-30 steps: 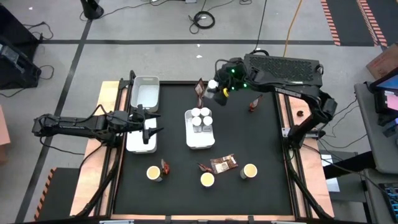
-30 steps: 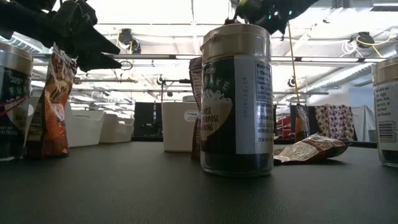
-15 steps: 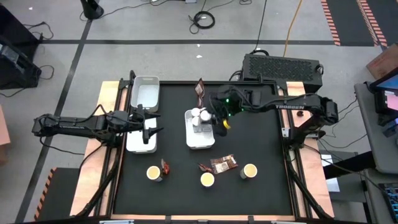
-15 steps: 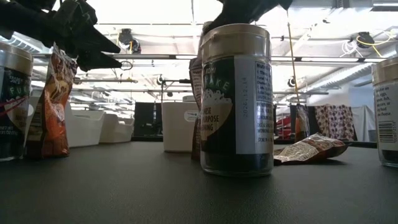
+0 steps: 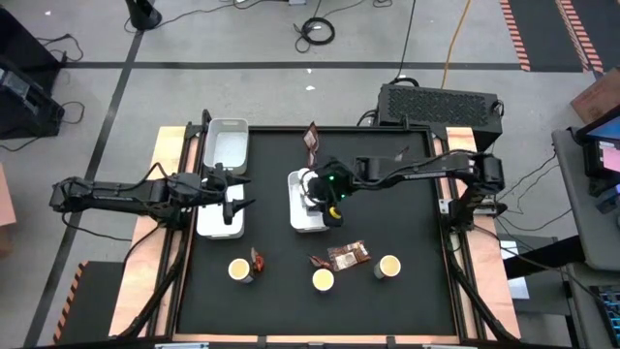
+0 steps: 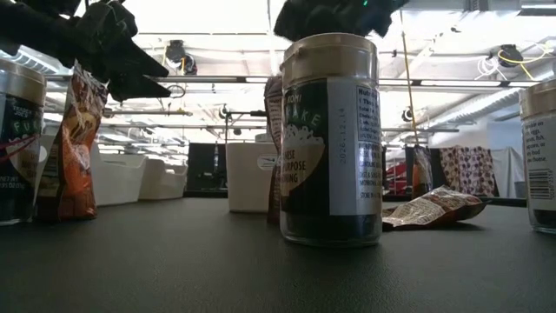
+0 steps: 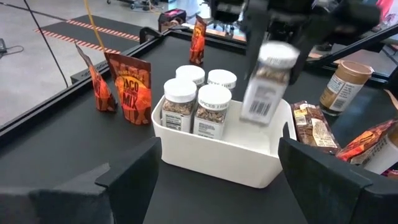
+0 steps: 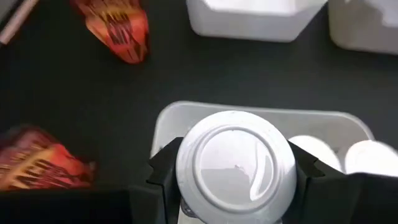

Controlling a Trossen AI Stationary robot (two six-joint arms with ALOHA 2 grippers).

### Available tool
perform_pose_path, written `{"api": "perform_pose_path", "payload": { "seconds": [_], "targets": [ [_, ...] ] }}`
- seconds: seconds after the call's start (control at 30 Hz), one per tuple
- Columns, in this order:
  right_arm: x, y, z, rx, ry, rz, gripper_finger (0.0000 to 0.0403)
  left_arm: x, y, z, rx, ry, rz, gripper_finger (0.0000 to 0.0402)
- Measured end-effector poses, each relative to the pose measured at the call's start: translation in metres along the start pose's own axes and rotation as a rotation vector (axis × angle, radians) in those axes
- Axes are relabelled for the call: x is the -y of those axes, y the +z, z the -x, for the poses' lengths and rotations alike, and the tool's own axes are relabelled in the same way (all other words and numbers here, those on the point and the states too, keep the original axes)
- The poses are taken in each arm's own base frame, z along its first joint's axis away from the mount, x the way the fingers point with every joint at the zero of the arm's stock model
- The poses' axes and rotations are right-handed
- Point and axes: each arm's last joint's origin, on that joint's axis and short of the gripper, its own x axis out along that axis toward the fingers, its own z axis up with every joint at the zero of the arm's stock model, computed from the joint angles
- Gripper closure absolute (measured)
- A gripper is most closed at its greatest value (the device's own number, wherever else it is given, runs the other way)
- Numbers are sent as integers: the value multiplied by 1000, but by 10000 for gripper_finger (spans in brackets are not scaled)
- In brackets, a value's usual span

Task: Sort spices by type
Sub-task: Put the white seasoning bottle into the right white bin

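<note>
At the centre of the black surface (image 5: 387, 223), the right claw (image 5: 327, 191) pinches a white-capped jar (image 7: 264, 84) over the middle tray (image 5: 312, 221), while at nine o'clock the left claw (image 5: 232, 199) hangs spread above another tray (image 5: 219, 229).

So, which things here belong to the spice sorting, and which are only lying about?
Belong to the job:
- white-capped jars, one in the right gripper
- yellow-topped tubs
- reddish packets

Just lying about:
- cables on the floor
- black box behind the table
</note>
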Motion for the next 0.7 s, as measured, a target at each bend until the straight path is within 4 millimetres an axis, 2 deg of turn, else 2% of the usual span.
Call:
{"api": "perform_pose_path", "payload": {
  "seconds": [0.27,0.57,0.7],
  "targets": [
    [4,-12,-32,-48,13,8,252,0,-3,-5,-36,8,-6,75],
    [7,-24,-56,-94,23,23,252,1,-5,-9,-58,12,-10,75],
    [8,-27,-60,-101,25,26,252,1,-5,-10,-60,12,-8,75]
  ]
}}
